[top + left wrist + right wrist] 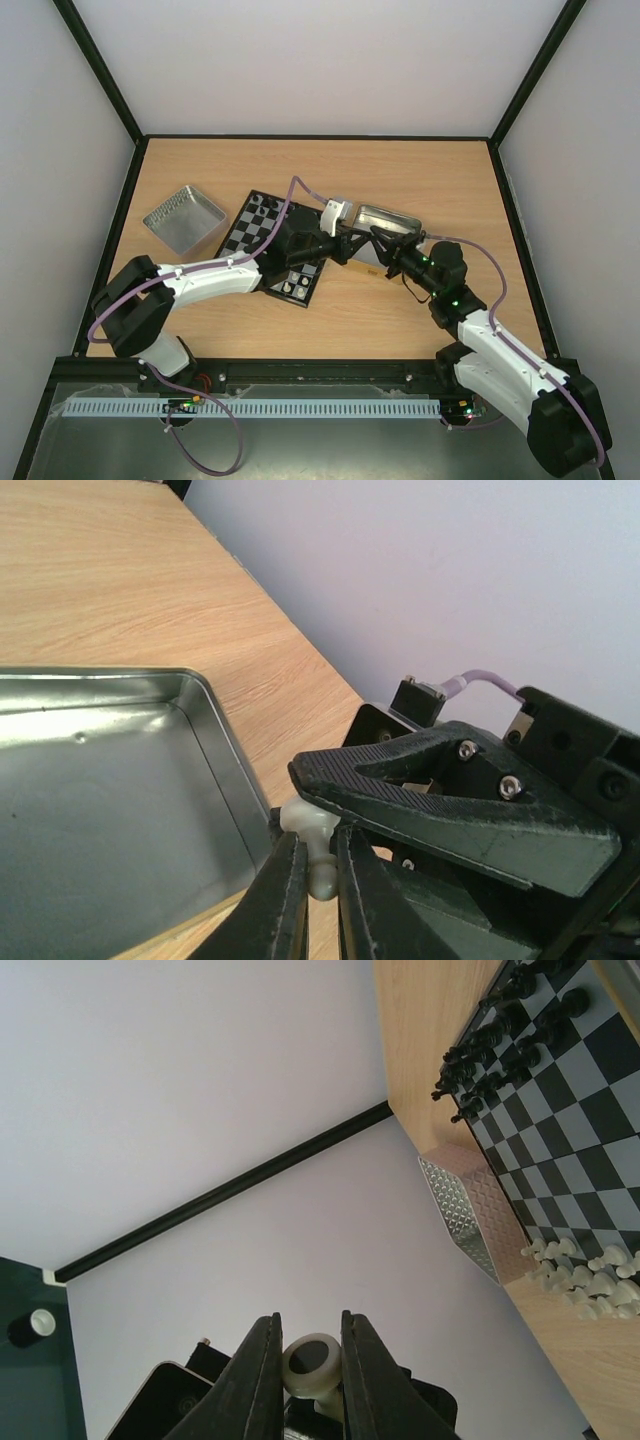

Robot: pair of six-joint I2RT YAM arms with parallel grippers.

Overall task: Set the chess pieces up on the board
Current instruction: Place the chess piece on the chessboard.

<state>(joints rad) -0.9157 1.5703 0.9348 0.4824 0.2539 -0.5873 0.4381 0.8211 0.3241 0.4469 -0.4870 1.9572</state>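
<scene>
**Top view**
- Surface and room: a light wooden table (420, 180) inside pale walls, with a black frame (100, 70) at the corners.
- Board: the board (250, 238) lies left of centre, turned at an angle. Black chessmen (262, 208) stand along its far edge and white chessmen (296, 286) along its near edge.
- My grippers: my left gripper (345, 246) and my right gripper (362, 243) meet tip to tip just beside the board's right edge. From here I cannot see what they hold.
- Containers: the dimpled tray (185, 218) sits left of the board and shows only bare metal inside. The smooth tray (388, 216) sits just behind my grippers.

**Left wrist view**
- Left gripper (316, 900): its fingers are pinched onto the head end of a white chess piece (312, 830).
- Right gripper: one ribbed finger (420, 790) presses on the base of the same piece.
- Container: the smooth tray (215, 730) is just beside the piece, and its floor shows bare metal.

**Right wrist view**
- Right gripper (312, 1375): it is clamped on the white chess piece (312, 1360), whose round base faces the lens.
- Board (570, 1120): well apart at upper right. Black chessmen (480, 1060) are ranked at one end and white chessmen (585, 1280) at the other.
- Container: the dimpled tray (465, 1210) is seen from the side beyond the board, so I cannot tell what is inside.
</scene>
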